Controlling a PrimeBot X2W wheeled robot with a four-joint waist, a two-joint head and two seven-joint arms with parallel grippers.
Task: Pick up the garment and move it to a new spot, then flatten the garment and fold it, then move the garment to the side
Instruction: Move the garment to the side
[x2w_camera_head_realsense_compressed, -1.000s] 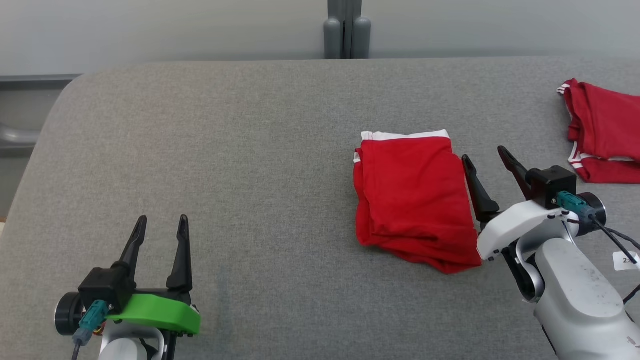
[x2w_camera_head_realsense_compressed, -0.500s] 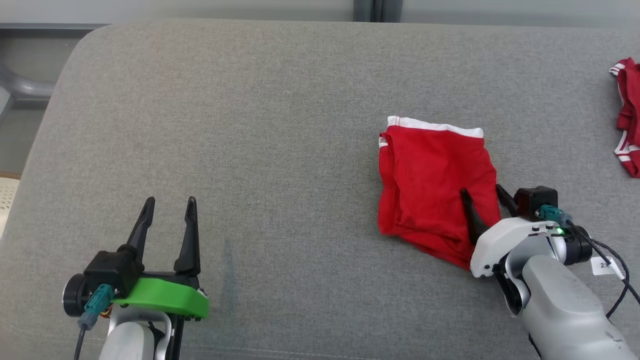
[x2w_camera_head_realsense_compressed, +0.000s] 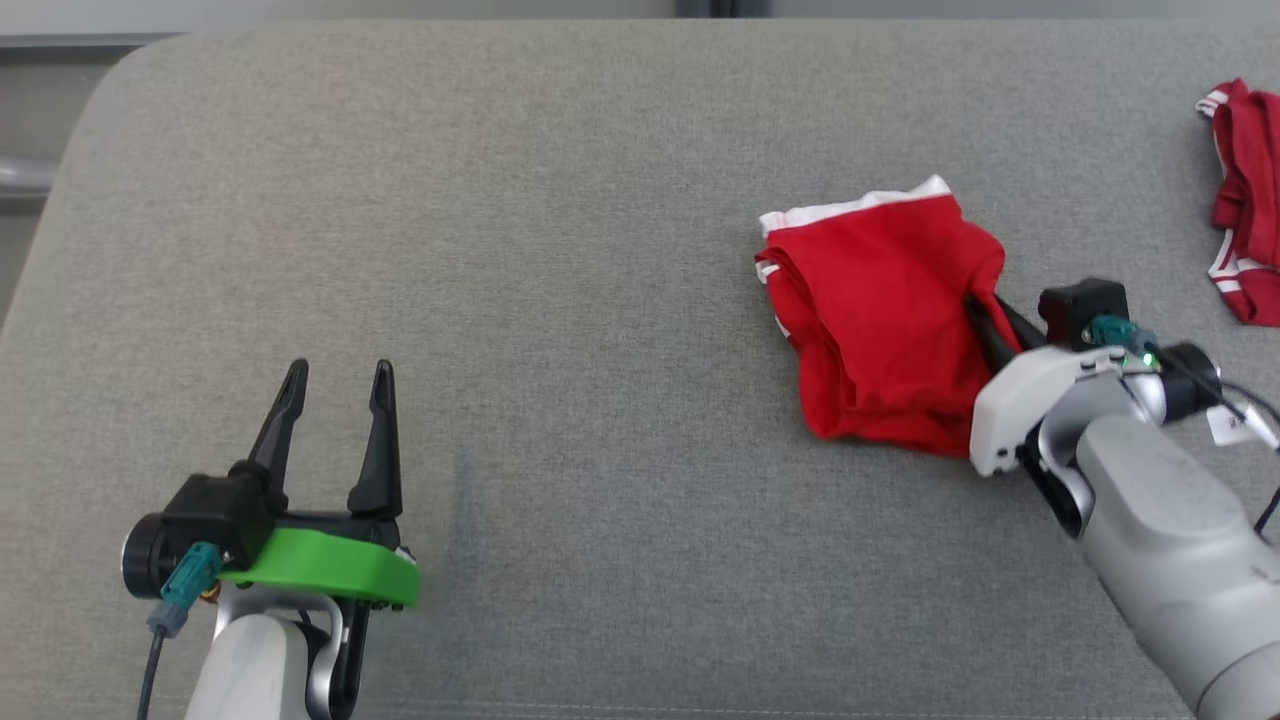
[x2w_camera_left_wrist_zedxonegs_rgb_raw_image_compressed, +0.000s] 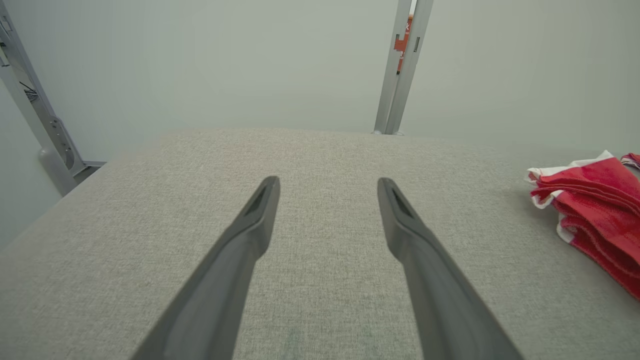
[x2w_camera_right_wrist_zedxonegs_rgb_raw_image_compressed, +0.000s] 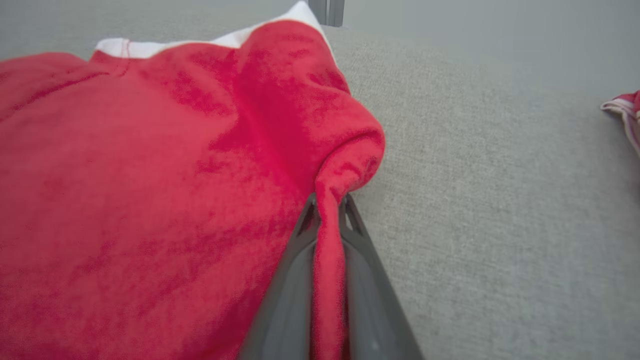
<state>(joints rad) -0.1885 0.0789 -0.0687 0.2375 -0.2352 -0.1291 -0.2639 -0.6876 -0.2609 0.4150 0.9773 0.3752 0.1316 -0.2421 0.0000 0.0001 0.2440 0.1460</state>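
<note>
The folded red garment (x2w_camera_head_realsense_compressed: 880, 320) with a white band along its far edge lies right of centre on the grey padded table; its folded layers (x2w_camera_left_wrist_zedxonegs_rgb_raw_image_compressed: 595, 200) and its top face (x2w_camera_right_wrist_zedxonegs_rgb_raw_image_compressed: 150, 175) come up in the wrist views. My right gripper (x2w_camera_head_realsense_compressed: 985, 308) is shut on the garment's right edge, and a pinched ridge of red cloth runs between its fingers (x2w_camera_right_wrist_zedxonegs_rgb_raw_image_compressed: 327, 210). My left gripper (x2w_camera_head_realsense_compressed: 335, 372) hovers open at the lower left, far from the garment, with nothing between its fingers (x2w_camera_left_wrist_zedxonegs_rgb_raw_image_compressed: 327, 182).
A second red garment with white stripes (x2w_camera_head_realsense_compressed: 1240, 200) lies folded at the table's far right edge (x2w_camera_right_wrist_zedxonegs_rgb_raw_image_compressed: 625, 112). A grey wall with a metal upright (x2w_camera_left_wrist_zedxonegs_rgb_raw_image_compressed: 402, 65) stands behind the table (x2w_camera_head_realsense_compressed: 500, 250), whose rounded far left corner is well beyond my left arm.
My right gripper went from open beside the garment to shut on its right edge, and the cloth has bunched and shifted. The head camera has tilted down and turned. The left gripper stays open.
</note>
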